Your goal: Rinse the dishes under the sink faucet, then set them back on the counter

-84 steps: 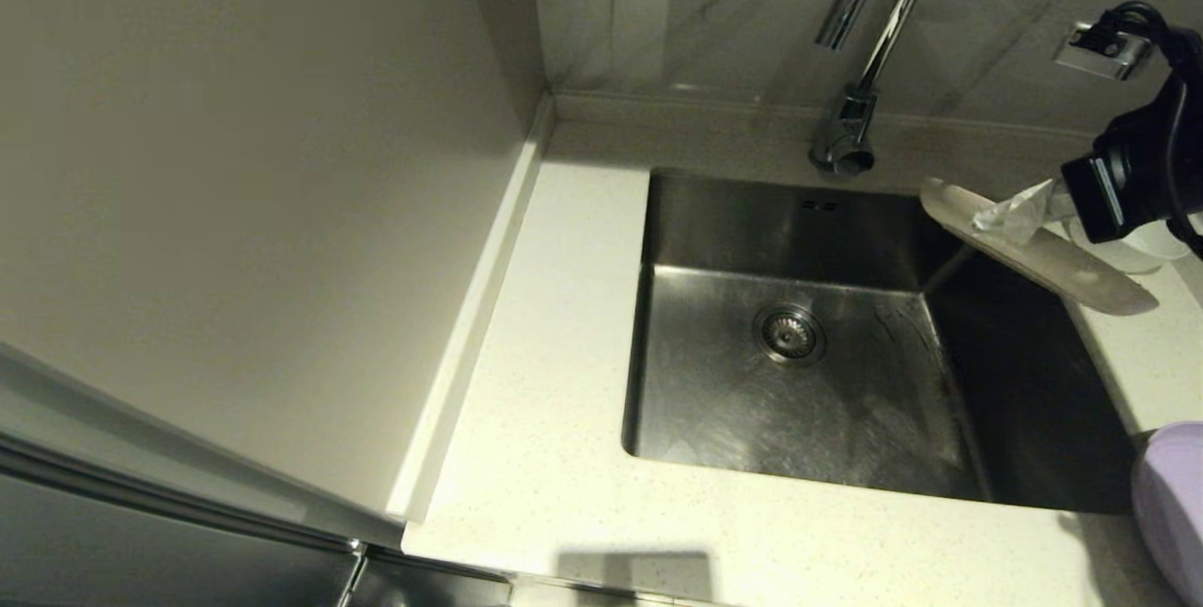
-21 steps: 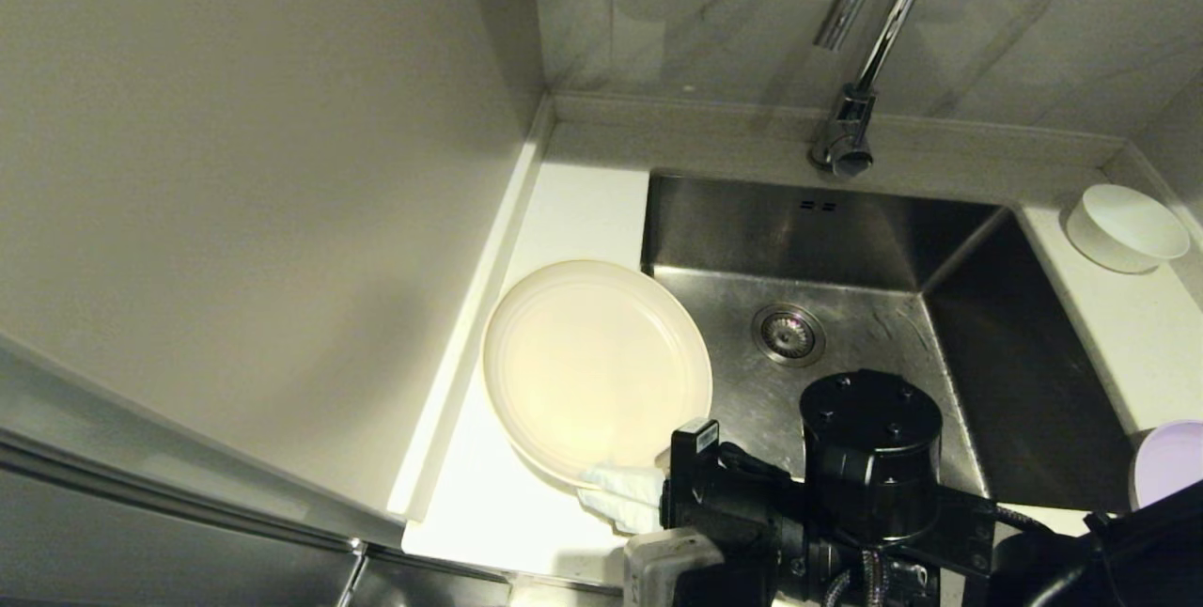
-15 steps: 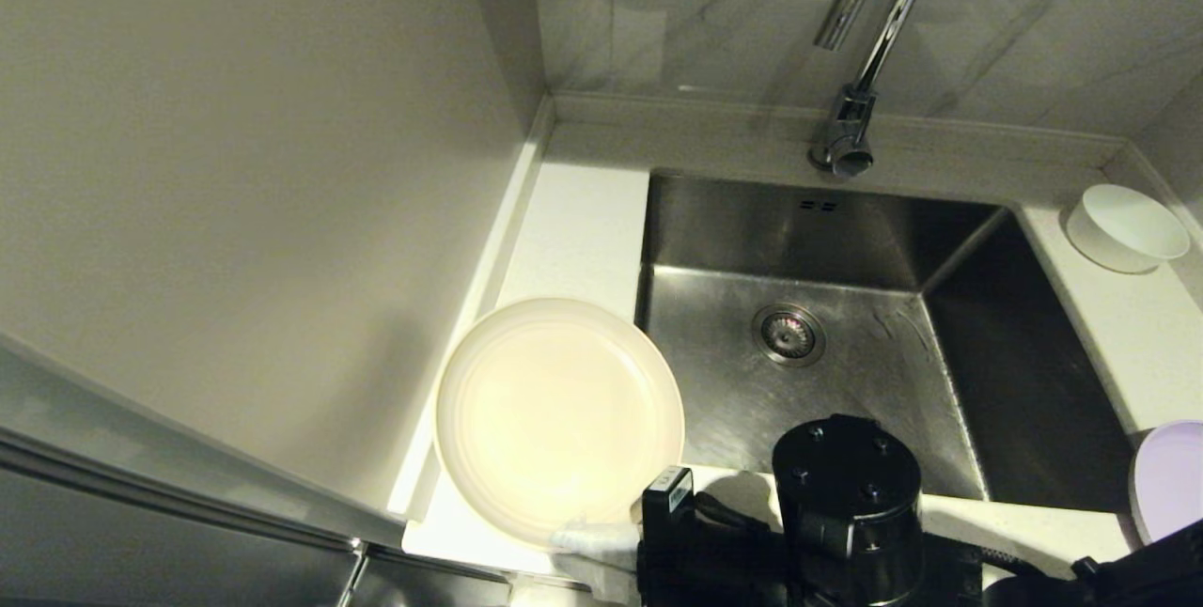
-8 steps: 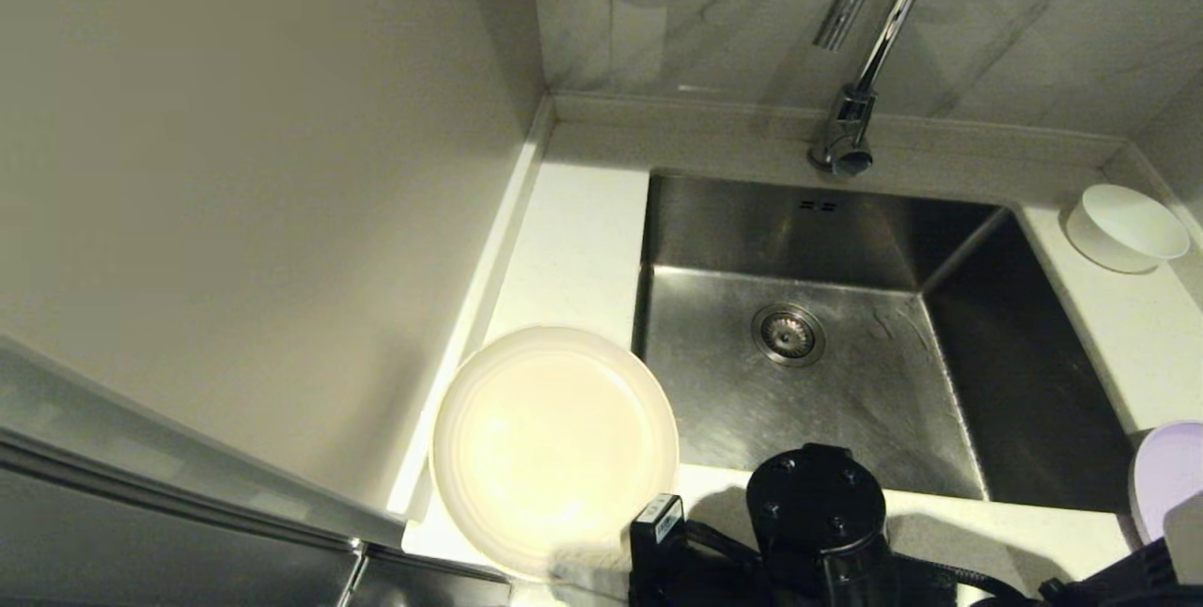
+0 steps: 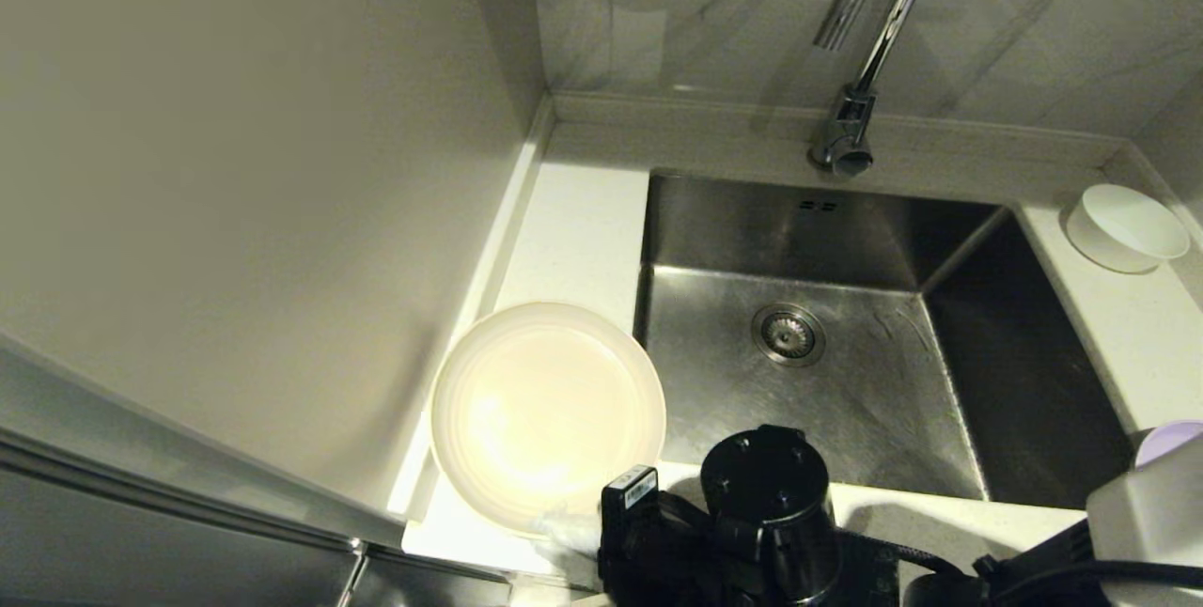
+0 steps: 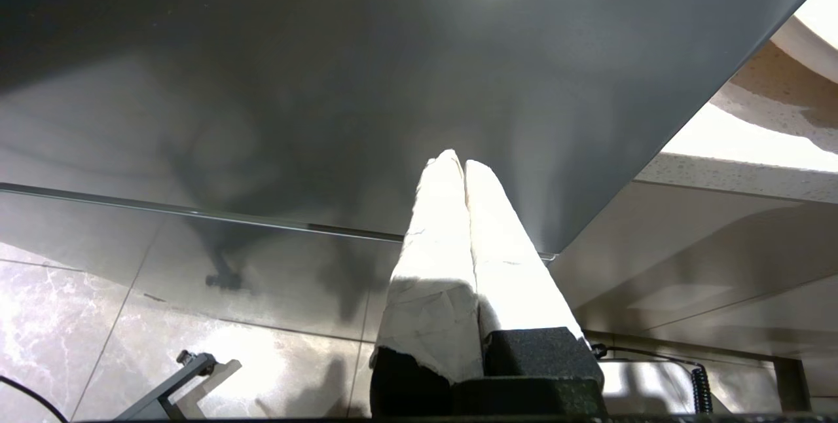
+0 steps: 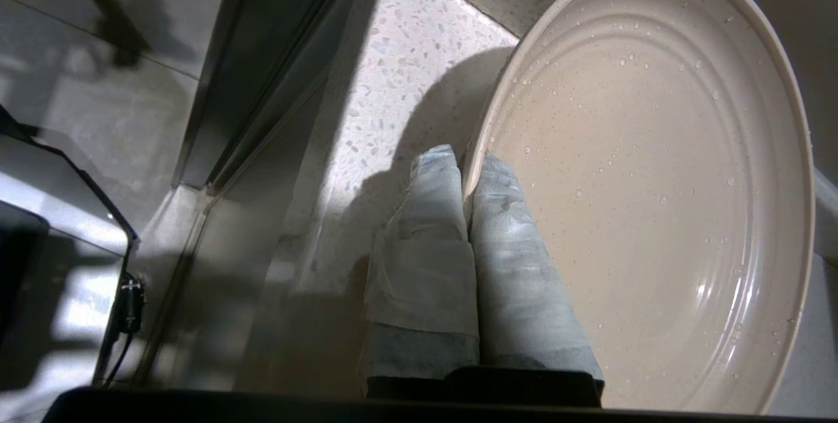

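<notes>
The wet beige plate point(image 5: 545, 414) hangs over the counter point(image 5: 573, 231) at the sink's front left corner, and whether it touches the stone I cannot tell. My right gripper point(image 5: 564, 524) is shut on its near rim; in the right wrist view the wrapped fingers point(image 7: 466, 164) pinch the rim of this plate point(image 7: 655, 181), one inside and one outside. The white bowl point(image 5: 1123, 226) sits on the counter at the back right. The lavender plate point(image 5: 1165, 443) peeks out at the front right behind my arm. The sink point(image 5: 714, 212) holds nothing, with the faucet point(image 5: 874, 34) behind it. My left gripper point(image 6: 456, 164) is shut and idle below the counter.
A tall pale cabinet panel point(image 5: 235, 212) stands along the counter's left edge, close to the beige plate. The low raised back edge point(image 5: 705, 114) runs behind the sink under grey marbled tiles. A dark cabinet front point(image 6: 327, 50) faces the left gripper.
The right arm carried the beige plate from the sink's right side across to the front left counter. In the last half second plate and arm shifted slightly left and back.
</notes>
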